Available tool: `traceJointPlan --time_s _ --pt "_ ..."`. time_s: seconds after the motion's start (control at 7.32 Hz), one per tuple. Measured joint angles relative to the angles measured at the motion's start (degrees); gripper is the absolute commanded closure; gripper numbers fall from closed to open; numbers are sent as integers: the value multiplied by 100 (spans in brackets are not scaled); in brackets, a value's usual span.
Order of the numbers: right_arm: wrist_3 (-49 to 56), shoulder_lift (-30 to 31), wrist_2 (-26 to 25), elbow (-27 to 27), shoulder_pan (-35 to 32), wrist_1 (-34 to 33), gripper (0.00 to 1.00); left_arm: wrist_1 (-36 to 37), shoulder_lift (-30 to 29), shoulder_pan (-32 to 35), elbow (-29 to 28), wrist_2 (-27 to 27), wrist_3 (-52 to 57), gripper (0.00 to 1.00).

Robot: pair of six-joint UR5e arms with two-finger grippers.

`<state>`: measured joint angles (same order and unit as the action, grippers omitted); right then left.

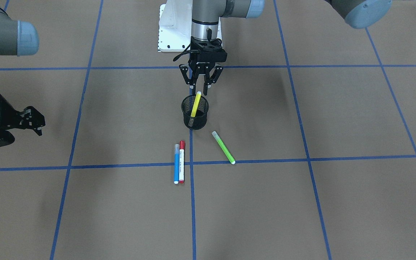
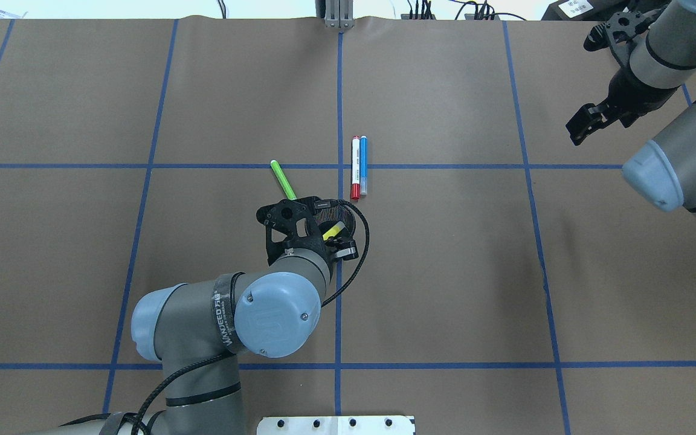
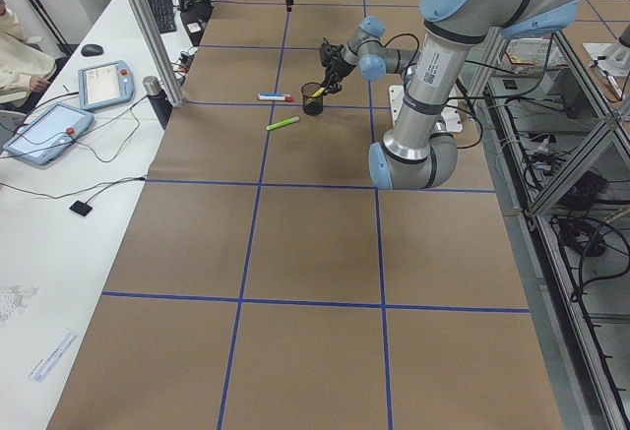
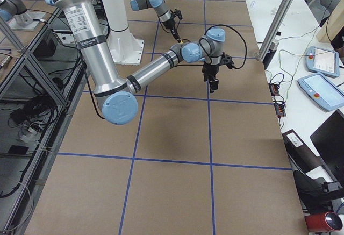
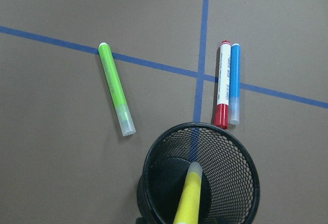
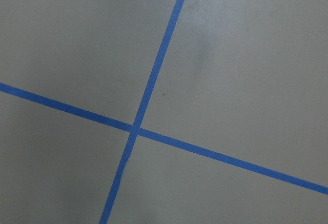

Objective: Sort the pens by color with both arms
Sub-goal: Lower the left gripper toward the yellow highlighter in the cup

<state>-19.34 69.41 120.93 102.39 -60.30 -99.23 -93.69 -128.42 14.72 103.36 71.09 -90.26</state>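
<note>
You will find the yellow pen (image 1: pixel 195 104) leaning inside the mesh cup (image 1: pixel 195 121). In the front-facing view, the left gripper (image 1: pixel 199 88) hangs at the cup's 12 o'clock, its fingers spread wider than the pen. The green pen (image 1: pixel 223 147) lies at 5 o'clock. The blue pen (image 1: pixel 176 164) lies at 7 o'clock, just beside the red-capped pen (image 1: pixel 181 162). In the overhead view, the left gripper hides most of the cup. The finger gap of the right gripper (image 1: pixel 41 126) cannot be judged.

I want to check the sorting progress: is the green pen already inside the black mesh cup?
No, the green pen lies flat on the table beside the cup; only the yellow pen stands in it.
</note>
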Motion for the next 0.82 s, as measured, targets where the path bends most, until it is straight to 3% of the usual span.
traceJointPlan --time_s 0.41,0.82 --pt "0 2 1 7 -18 0 1 0 -9 -1 5 -2 0 77" --pt "0 3 1 15 -34 0 1 0 -21 6 29 -7 2 95"
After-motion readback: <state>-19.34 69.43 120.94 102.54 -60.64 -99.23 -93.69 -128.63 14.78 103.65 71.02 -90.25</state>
